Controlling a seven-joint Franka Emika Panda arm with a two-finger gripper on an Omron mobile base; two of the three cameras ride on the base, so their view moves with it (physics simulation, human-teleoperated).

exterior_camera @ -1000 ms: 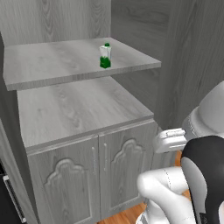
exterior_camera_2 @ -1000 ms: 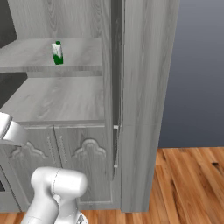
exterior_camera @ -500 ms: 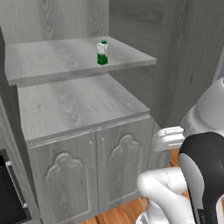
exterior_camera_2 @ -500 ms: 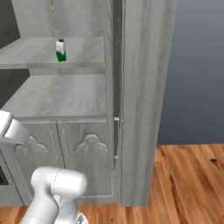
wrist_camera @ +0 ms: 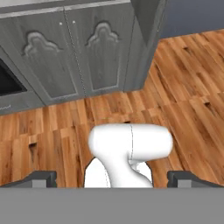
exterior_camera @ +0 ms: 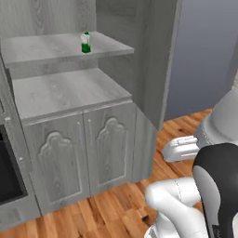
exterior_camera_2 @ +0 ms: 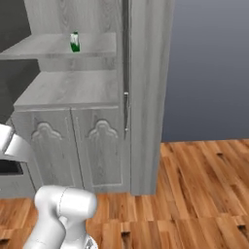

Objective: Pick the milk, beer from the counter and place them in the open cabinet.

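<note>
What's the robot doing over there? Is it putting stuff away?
Yes. The milk already stands upright on a shelf of the open cabinet, so that part is done. The robot's hand is open and holds nothing; it hangs low, pointing down at the wooden floor in front of the cabinet doors. No beer bottle sits on the shelves, so that one is likely next.

No text or label can be read anywhere.
</note>
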